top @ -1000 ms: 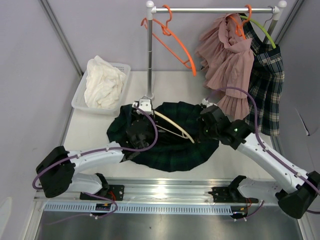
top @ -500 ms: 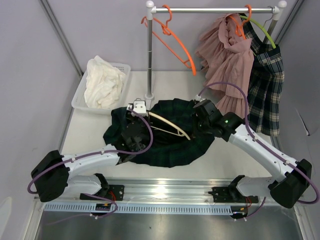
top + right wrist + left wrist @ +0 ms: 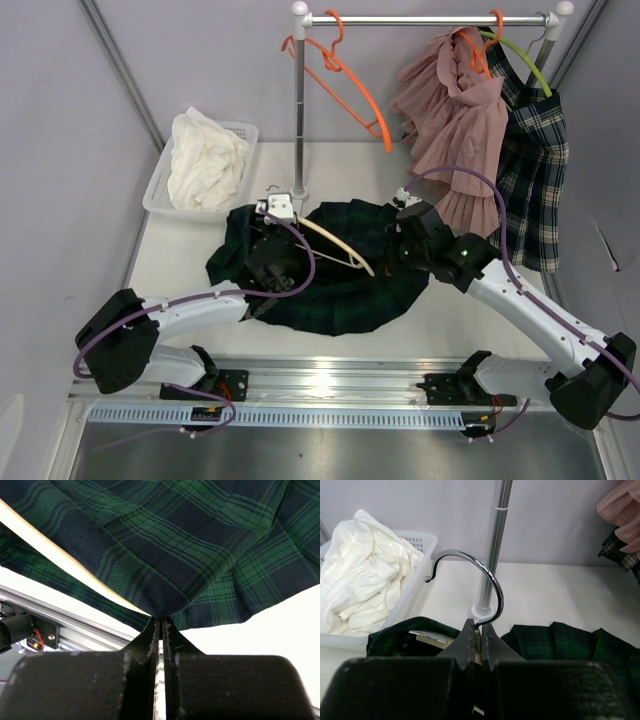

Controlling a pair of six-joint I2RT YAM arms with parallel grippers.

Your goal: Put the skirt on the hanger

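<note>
while skirt (image 3: 200, 555) half hides hanger (image 3: 492, 582), left gripper (image 3: 480, 630) clamps its neck, right gripper (image 3: 161, 624) pinches skirt

Wht table (image 3: 180, 262), lilac walls (image 3: 60, 130)

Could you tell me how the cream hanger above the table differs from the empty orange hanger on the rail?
The cream hanger is held above the table, partly inside the green plaid skirt, its neck pinched by the left gripper; the orange hanger hangs tilted from the rail, untouched. The cream hanger has a metal hook; the orange hanger's hook is orange too. Both are slim hangers with a curved hook.
</note>
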